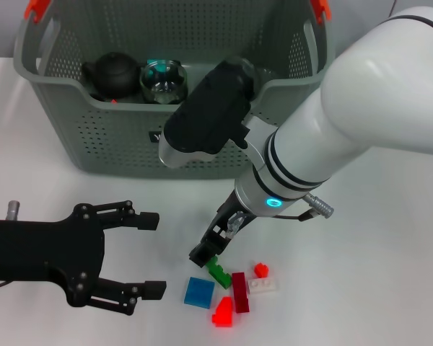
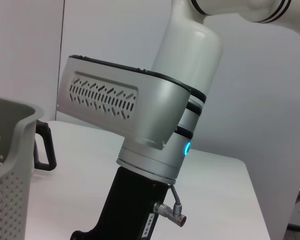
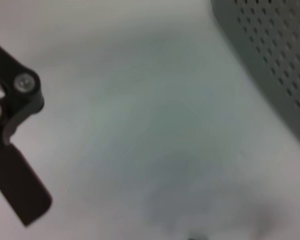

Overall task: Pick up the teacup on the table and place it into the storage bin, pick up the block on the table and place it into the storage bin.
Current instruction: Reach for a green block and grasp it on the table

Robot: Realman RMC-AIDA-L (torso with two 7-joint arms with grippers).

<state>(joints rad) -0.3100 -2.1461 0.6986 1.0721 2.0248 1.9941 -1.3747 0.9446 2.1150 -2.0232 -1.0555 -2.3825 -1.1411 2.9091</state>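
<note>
Head view: right end effector [image 1: 208, 254] is down at the white desk [image 1: 390, 252], its black fingers open next to the green plastic block [image 1: 219, 272] w/ blue, dark red, bright red & white blocks just beside; left end effector [image 1: 149, 254] sits near desk's left, fingers spread wide, holding nothing. Same view only: grey-green perforated plastic storage bin [image 1: 115, 137] w/ orange clips holds a dark round teapot [image 1: 112, 74] & a clear glass teacup [image 1: 162, 79] side by side. Left wrist view adds the right arm's silver vented housing [image 2: 125, 107] & the bin's rim, no blocks; right wrist view shows the bin's perforated wall [image 3: 270, 55] & bare desk, blocks not visible.
</note>
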